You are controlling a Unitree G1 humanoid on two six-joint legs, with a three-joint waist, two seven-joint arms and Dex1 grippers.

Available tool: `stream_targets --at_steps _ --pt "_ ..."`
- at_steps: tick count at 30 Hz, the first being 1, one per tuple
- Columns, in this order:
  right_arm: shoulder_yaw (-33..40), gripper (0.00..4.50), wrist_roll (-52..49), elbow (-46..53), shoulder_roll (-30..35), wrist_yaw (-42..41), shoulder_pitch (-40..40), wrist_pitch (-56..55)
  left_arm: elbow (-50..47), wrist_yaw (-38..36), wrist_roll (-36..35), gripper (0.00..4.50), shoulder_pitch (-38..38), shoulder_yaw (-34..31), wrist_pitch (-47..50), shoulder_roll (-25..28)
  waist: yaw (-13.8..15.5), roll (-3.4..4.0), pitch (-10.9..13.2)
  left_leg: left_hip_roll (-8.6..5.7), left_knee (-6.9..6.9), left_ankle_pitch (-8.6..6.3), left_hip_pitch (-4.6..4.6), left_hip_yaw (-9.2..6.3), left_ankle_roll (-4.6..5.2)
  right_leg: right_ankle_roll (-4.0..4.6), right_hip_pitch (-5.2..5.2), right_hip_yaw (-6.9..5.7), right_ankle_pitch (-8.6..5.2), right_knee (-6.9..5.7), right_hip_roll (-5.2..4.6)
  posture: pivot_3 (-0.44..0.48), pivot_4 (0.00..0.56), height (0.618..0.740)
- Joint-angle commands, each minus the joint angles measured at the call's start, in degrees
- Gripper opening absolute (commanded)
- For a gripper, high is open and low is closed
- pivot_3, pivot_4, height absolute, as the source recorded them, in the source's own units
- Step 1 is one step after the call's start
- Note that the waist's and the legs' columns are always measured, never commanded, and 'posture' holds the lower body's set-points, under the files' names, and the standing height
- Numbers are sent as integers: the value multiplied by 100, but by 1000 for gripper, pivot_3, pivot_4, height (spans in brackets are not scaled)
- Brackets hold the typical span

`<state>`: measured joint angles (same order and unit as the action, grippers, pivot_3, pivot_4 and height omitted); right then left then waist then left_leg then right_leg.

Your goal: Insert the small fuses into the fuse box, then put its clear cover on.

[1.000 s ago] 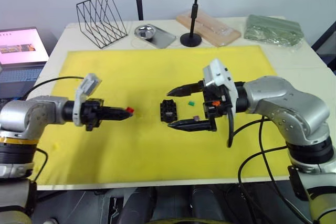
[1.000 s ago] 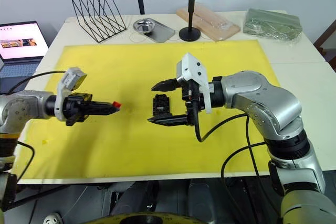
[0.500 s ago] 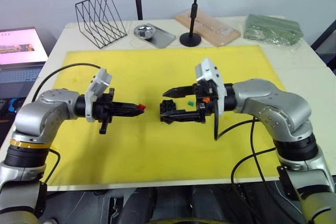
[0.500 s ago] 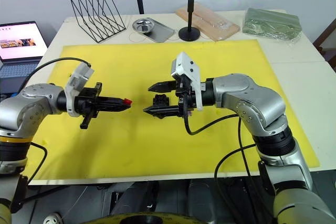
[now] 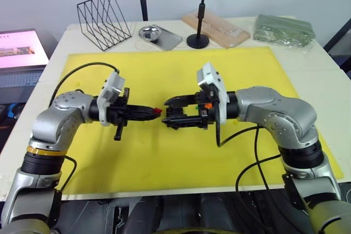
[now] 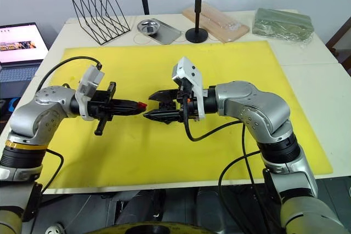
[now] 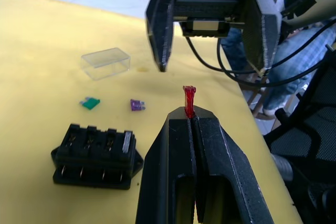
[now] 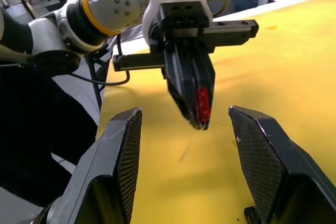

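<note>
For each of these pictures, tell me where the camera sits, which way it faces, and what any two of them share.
Left and right eye views: head camera, looking down over the yellow mat at both arms.
Left wrist view: along the left end effector pinching a red fuse; fuse box, clear cover and right end effector beyond.
Right wrist view: between the open right end effector's fingers, facing the left end effector.
Shared: both wrist views show the red fuse.

I see a yellow mat (image 5: 164, 157) covering most of the white table (image 5: 323, 61). Along the far edge sit a black wire rack (image 5: 104, 13), a metal dish (image 5: 149, 32) on a tray, a black stand base (image 5: 198, 40), a wrapped wooden board (image 5: 216, 27) and what looks like a green bag (image 5: 285, 30). A laptop (image 5: 22, 50) sits off the table's left side.
</note>
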<state>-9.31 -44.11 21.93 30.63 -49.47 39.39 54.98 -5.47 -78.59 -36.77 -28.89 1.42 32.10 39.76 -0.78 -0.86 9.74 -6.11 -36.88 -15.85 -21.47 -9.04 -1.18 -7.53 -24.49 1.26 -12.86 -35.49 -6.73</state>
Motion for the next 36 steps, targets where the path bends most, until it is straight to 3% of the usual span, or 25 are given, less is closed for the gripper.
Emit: stream_targets --at_steps 1,33,36 --pt "196 2768 -166 95 -79 52 71 27 -199 54 -87 0 -89 -79 -45 -28 2 0 0 0 0 0 0 0 0 0 0 0 0 0 0 0 150 740" --pt "206 2768 -196 12 -111 147 -169 11 -452 156 -161 0 -87 1 160 -105 3 0 0 0 1 0 0 0 0 0 1 0 0 2 2 0 150 740" --pt "242 2207 -215 -41 -133 123 -133 3 -481 159 -152 0 -65 25 159 -112 3 0 0 0 1 0 0 0 0 0 1 -1 0 3 2 0 150 740"
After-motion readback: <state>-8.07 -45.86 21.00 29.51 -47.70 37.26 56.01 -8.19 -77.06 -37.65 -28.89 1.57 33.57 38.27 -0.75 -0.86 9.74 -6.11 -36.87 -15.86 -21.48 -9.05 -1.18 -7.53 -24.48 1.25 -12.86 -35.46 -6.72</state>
